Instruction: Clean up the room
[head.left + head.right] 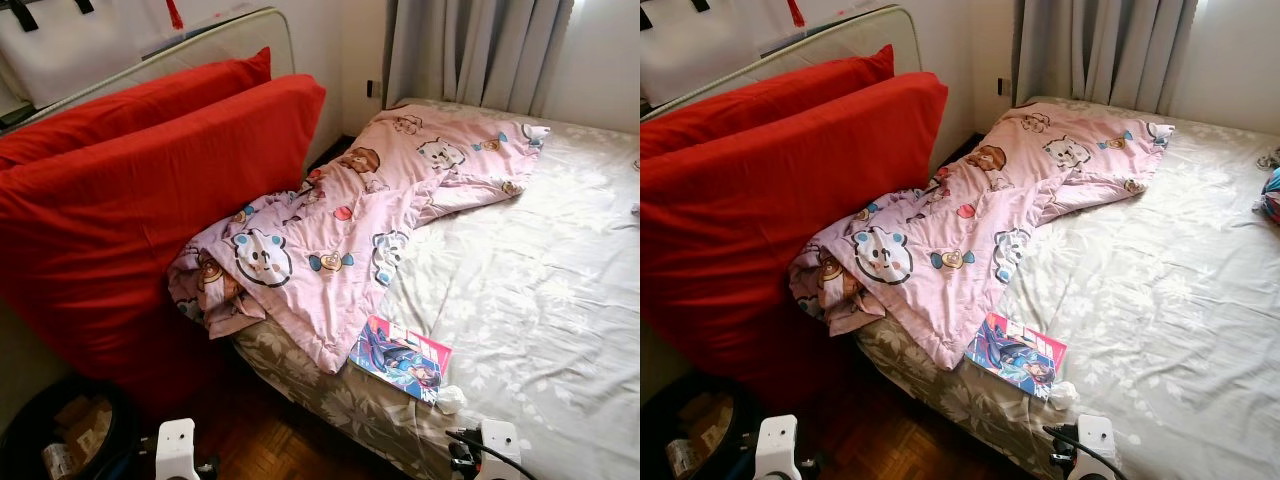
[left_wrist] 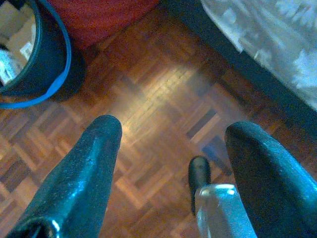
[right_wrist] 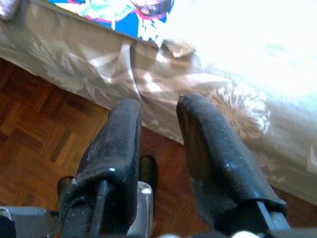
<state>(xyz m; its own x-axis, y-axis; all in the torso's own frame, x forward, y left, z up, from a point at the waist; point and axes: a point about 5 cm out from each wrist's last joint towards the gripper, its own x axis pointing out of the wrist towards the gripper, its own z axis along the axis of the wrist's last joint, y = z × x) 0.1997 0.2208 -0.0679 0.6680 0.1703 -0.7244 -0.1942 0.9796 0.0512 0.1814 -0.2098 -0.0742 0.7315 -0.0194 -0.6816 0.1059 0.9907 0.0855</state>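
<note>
A crumpled pink cartoon blanket (image 1: 340, 230) lies across the left part of the bed (image 1: 540, 290). One corner hangs over the near edge. A colourful magazine (image 1: 400, 357) rests at the bed's near edge, with a small white crumpled tissue (image 1: 450, 400) beside it. My left gripper (image 2: 173, 126) hangs open over the parquet floor (image 2: 163, 89), holding nothing. My right gripper (image 3: 159, 101) is open by a narrow gap and empty. It is low in front of the bed's edge, just below the magazine (image 3: 114, 12).
Two big red cushions (image 1: 130, 200) lean against the wall left of the bed. A dark bin (image 1: 60, 430) with cardboard in it stands on the floor at lower left. Grey curtains (image 1: 470, 50) hang behind the bed. A small colourful object (image 1: 1272, 192) lies at the bed's far right.
</note>
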